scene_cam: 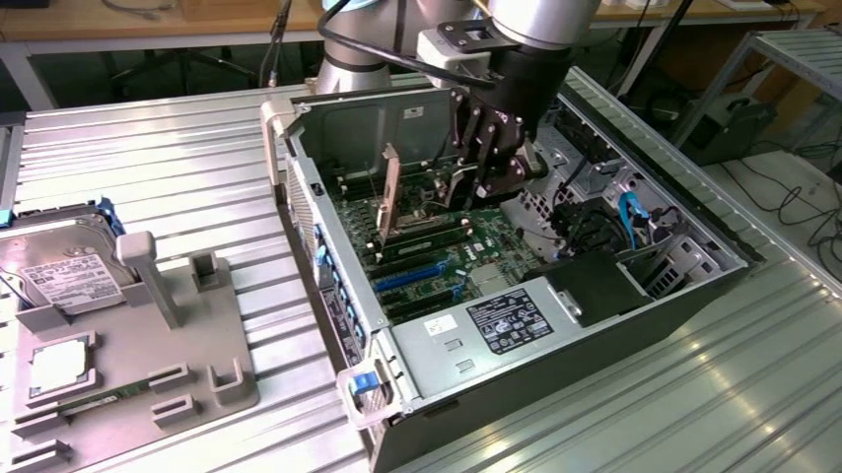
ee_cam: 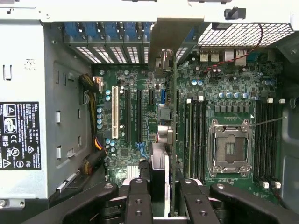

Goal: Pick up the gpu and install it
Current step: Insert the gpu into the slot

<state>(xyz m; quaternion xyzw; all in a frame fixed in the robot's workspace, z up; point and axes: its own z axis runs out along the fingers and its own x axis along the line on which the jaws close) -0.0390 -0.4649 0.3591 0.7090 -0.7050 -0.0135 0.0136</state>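
Your claw is clamped on the gpu, which stands on edge inside the case, over the board's slots. It looks light, stiff and fragile: grip the top edge, never the components.

Computer case: open tower lying on its side on the ribbed metal table, interior facing up.
Motherboard: green, on the case floor; empty CPU socket with metal frame, black memory slots both sides.
Expansion slots: one white, several black, parallel.
Power supply: silver box with black label, at the case end nearest the camera.
Hard drive: silver, white label, lying flat on grey fixture, exterior view's left.
Memory stick: green, standing on edge in the fixture.
Blue cable: inside the case, exterior view's right.
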